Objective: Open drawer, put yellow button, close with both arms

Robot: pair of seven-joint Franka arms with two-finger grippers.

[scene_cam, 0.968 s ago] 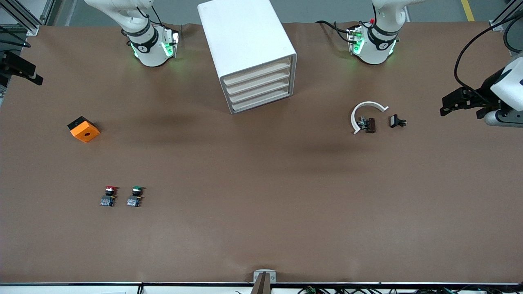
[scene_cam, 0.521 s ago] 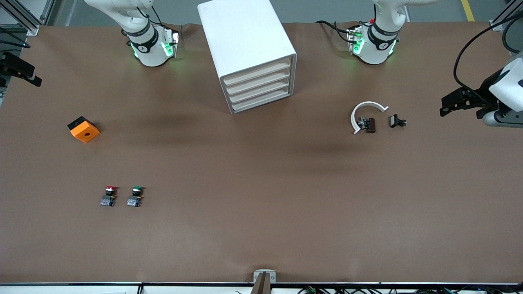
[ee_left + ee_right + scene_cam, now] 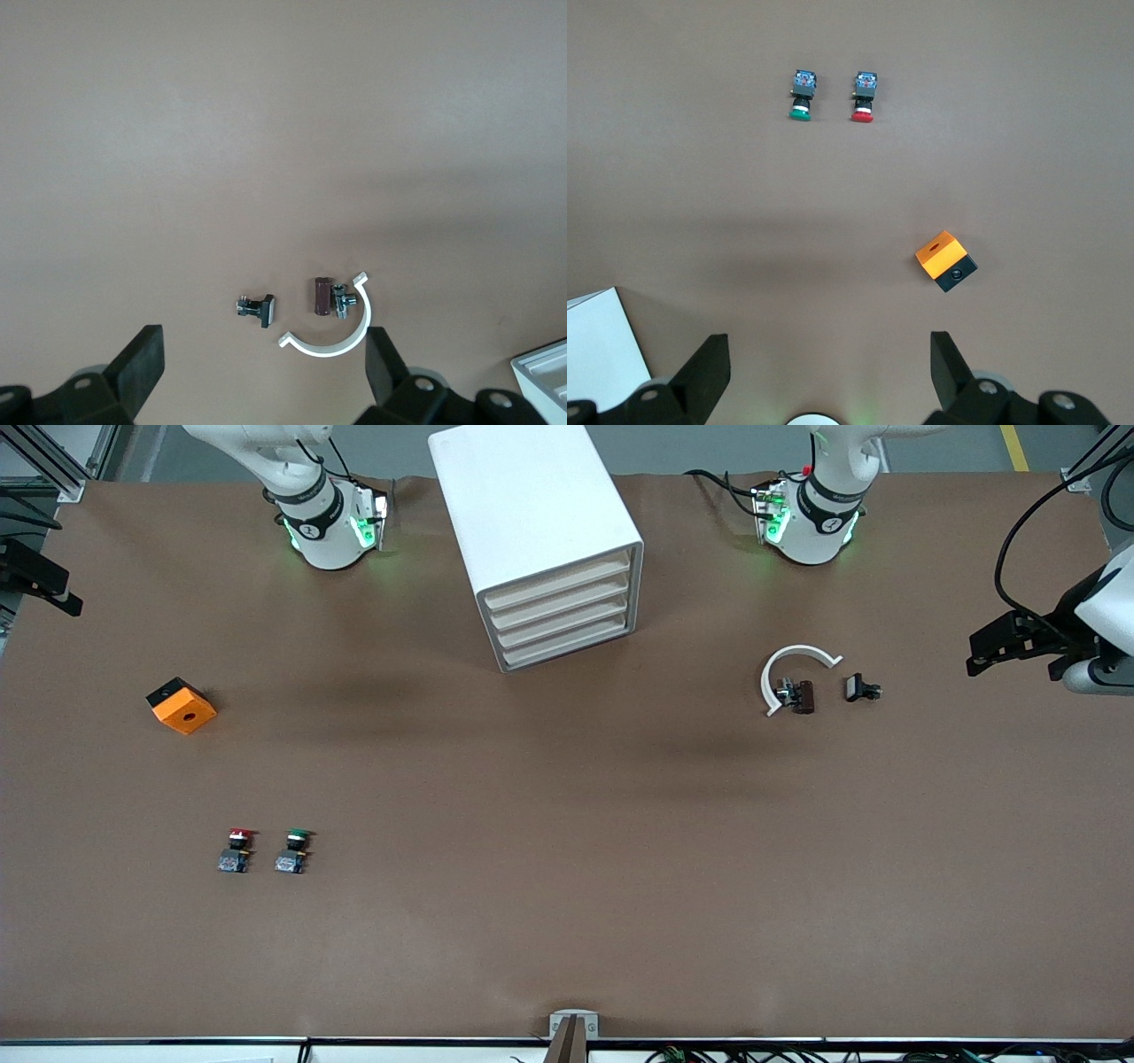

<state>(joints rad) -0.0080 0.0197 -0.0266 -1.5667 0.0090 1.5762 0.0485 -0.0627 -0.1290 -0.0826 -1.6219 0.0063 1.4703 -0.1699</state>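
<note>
**Q:** What does your right gripper (image 3: pixel 40 584) hold?

**A:** Nothing. It hangs over the table edge at my right arm's end. In the right wrist view its two fingers (image 3: pixel 709 367) stand spread wide, with bare table between them. Under it lie the orange block (image 3: pixel 181 706) and, nearer the front camera, the red-capped button (image 3: pixel 236 850) and the green-capped button (image 3: pixel 293 850). The two buttons sit side by side, apart from each other and well apart from the block.

**Q:** And at mid-table?

**A:** The white cabinet (image 3: pixel 540 540) stands between my two bases. The drawer (image 3: pixel 560 583), uppermost of the four, is pushed in, its beige front level with the three below it. Neither of my hands touches it. I cannot tell where the yellow button is.

**Q:** And toward your left arm's end?

**A:** A white curved piece (image 3: pixel 793 669) lies flat on the table, with a small brown part (image 3: pixel 802 696) inside its curve, near one end of it. A small black part (image 3: pixel 859 688) lies just beside those two, apart from them.

**Q:** Your left gripper (image 3: pixel 1010 642)?

**A:** It hangs over the table at my left arm's end, clear of those three parts. In the left wrist view its fingers (image 3: pixel 142 363) are also spread wide. They pinch nothing and touch nothing.
</note>
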